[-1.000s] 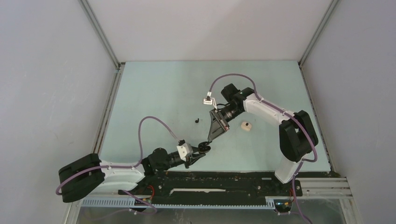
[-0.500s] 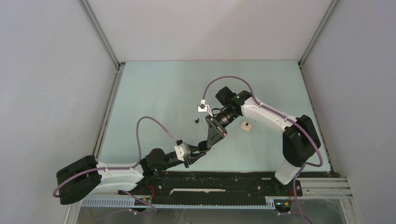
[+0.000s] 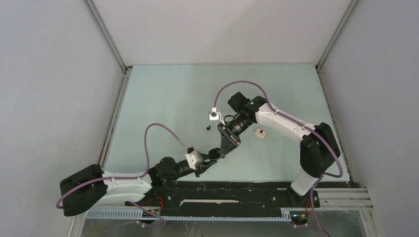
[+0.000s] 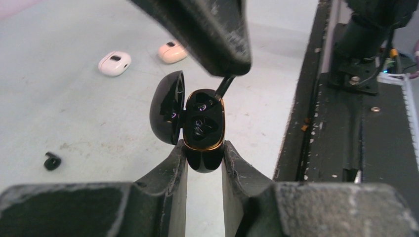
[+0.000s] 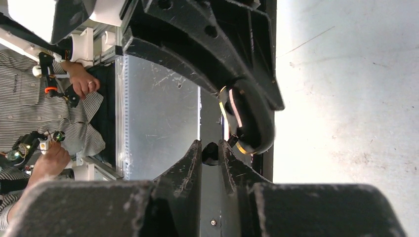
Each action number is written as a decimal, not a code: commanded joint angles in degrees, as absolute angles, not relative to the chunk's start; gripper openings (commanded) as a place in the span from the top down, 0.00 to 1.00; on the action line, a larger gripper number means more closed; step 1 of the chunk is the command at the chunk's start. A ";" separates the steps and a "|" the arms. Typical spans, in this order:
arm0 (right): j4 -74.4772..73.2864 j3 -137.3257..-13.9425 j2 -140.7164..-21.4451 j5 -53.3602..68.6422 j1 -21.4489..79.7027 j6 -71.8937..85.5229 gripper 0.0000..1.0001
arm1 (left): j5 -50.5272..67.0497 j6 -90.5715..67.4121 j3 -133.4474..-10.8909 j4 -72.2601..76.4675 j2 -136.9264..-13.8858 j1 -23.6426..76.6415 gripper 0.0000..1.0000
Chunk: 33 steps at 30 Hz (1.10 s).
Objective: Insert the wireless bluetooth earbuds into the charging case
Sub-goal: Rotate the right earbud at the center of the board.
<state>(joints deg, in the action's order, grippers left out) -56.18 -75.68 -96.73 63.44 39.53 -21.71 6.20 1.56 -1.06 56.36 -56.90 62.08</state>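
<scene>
**Earbud at the case's mouth**

The left tool [image 4: 203, 148] clamps the black charging case [image 4: 203, 126] by its base, with the lid swung open above the desk [image 4: 74, 108]. The right tool [image 5: 210, 145], nearly closed, pinches a black earbud [image 4: 225, 86] right at the case's upper rim. A white earbud [image 4: 114, 63] case, a beige earbud [image 4: 172, 52] case and a second black earbud [image 4: 51, 161] lie on the desk, apart from the black case.

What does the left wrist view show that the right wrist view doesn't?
Only the left wrist view: the open inside of the glossy black, gold-rimmed charging case, plus a white earbud case, a beige earbud case and a loose black earbud lying on the pale green table. Only the right wrist view: a person in a striped shirt behind the rig. Both: the left gripper clamping the case, and the right gripper pinching another small black earbud near its opening.
</scene>
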 commanded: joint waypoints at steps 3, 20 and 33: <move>-59.86 -76.94 -94.27 62.09 35.44 -26.06 0.88 | -6.85 3.03 -4.26 50.04 -57.51 61.79 1.00; -65.42 -83.48 -123.24 51.60 25.25 -31.43 0.91 | -12.14 2.64 -3.85 46.18 -53.91 61.44 1.00; -55.16 -87.81 -122.46 41.48 22.83 -23.39 0.71 | -10.78 2.29 -4.21 46.75 -55.10 61.44 1.00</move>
<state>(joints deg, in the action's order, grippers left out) -59.16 -86.19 -124.51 46.11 23.11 -25.69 -11.38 1.58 -3.53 44.47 -54.96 61.73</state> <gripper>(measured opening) 0.273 0.272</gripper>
